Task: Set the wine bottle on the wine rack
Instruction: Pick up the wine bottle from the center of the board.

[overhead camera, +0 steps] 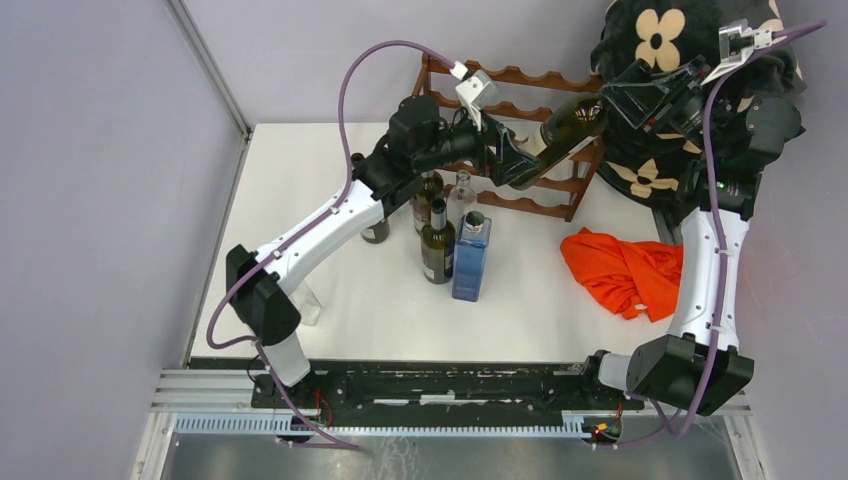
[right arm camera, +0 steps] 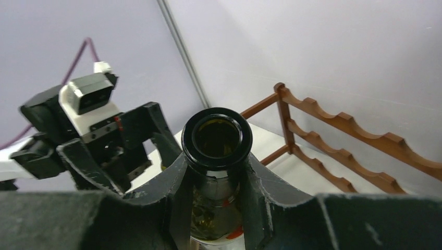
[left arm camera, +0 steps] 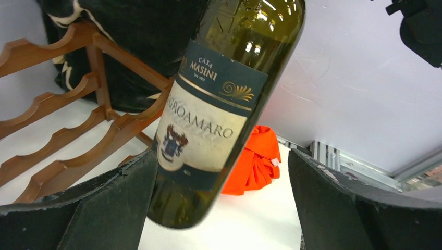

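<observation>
Where the wine bottle (overhead camera: 560, 132) is: off the bench (overhead camera: 380, 310), tilted in the air just in front of the wine rack (overhead camera: 535, 76). Its neck points up toward my right arm and its base down toward my left. It rests in no scallop.
Right hand (right arm camera: 216, 185): clamped on the neck just under the lip. By my read, this grip alone carries the bottle.
Left hand (left arm camera: 224, 203): jaws spread wide around the lower body of the bottle, gripping nothing. There is a clear gap on one side. The other finger is so near the glass that I cannot tell whether it touches.
Step in hand: I judge this a handover from my right hand to my left, with the bottle lifted and brought to the rack but not yet laid down.
Next move: I would close the left hand on the lower body of the bottle. Then I would wait until the left hand bears the weight, and only then loosen the neck grip.
Look of the bottle: dark green glass with an open, uncorked mouth. The label is cream under a dark band, with gold trim and a crest.
Around it: standing bottles (overhead camera: 437, 245) sit under my left arm, an orange cloth (overhead camera: 620, 270) lies to the right, and a black flowered bag (overhead camera: 655, 45) is to the right of the rack.
</observation>
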`<state>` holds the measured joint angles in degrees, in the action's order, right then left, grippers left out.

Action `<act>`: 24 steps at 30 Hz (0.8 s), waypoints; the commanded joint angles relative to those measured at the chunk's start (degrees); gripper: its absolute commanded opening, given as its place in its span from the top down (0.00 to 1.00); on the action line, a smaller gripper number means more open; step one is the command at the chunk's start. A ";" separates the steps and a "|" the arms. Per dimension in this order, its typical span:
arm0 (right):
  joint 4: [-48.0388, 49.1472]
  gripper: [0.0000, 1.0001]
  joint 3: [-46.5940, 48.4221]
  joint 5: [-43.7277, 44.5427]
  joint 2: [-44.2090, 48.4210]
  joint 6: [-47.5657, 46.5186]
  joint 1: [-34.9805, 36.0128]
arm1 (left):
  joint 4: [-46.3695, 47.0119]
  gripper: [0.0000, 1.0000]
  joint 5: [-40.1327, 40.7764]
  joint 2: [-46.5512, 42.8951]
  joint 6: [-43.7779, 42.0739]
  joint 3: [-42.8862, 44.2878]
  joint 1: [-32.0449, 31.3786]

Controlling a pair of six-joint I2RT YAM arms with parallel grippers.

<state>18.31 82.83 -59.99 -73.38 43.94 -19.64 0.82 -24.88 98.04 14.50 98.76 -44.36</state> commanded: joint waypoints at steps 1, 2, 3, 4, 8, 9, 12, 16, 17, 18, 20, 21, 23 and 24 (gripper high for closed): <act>10.50 1.00 4.66 -0.20 0.95 8.88 -0.26 | 5.16 0.00 -10.81 2.41 0.70 5.17 1.90; 10.67 1.00 4.76 -0.34 0.90 9.12 -0.27 | 7.11 0.00 -12.87 3.05 1.09 5.09 1.98; 10.70 1.00 4.95 -0.39 0.79 9.24 -0.28 | 8.42 0.00 -14.95 3.61 1.18 5.04 1.99; 10.70 1.00 5.17 -0.41 0.70 9.52 -0.27 | 9.70 0.00 -16.81 4.17 1.21 4.96 2.00; 10.62 1.00 6.48 -0.57 -0.04 9.76 -0.27 | 13.93 0.00 -21.13 6.08 -1.23 3.71 2.00; 10.45 1.00 6.68 -0.64 -0.15 9.74 -0.28 | 14.58 0.00 -22.00 6.33 -2.57 3.27 2.00; 10.22 1.00 6.76 -0.91 -0.19 9.74 -0.26 | 16.38 0.00 -21.56 7.36 -5.57 2.66 2.00; 10.43 1.00 6.79 -1.10 -0.39 10.01 -0.23 | 20.77 0.00 -21.23 9.62 -5.01 3.36 1.91; 10.44 1.00 6.90 -1.18 -0.49 10.03 -0.24 | 21.99 0.00 -20.99 10.35 -4.87 3.57 1.91; 10.44 1.00 6.98 -1.25 -0.46 10.02 -0.23 | 22.58 0.00 -20.38 10.84 -4.79 3.63 1.91; 10.26 1.00 7.00 -1.44 -0.46 9.98 -0.24 | 23.76 0.00 -19.74 11.61 -4.77 3.72 1.91; 10.26 1.00 6.91 -1.45 -0.36 10.01 -0.26 | 24.75 0.00 -20.33 12.20 -3.92 3.85 1.91; 10.34 1.00 6.94 -1.44 -0.47 10.02 -0.24 | 27.89 0.00 -22.36 13.38 -0.90 4.25 1.72; 10.42 1.00 6.94 -1.45 -0.45 10.09 -0.29 | 29.21 0.00 -23.41 14.00 0.62 4.51 1.54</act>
<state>23.07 85.97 -64.20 -74.87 51.31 -19.66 21.21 -44.71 110.28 12.10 100.90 -42.26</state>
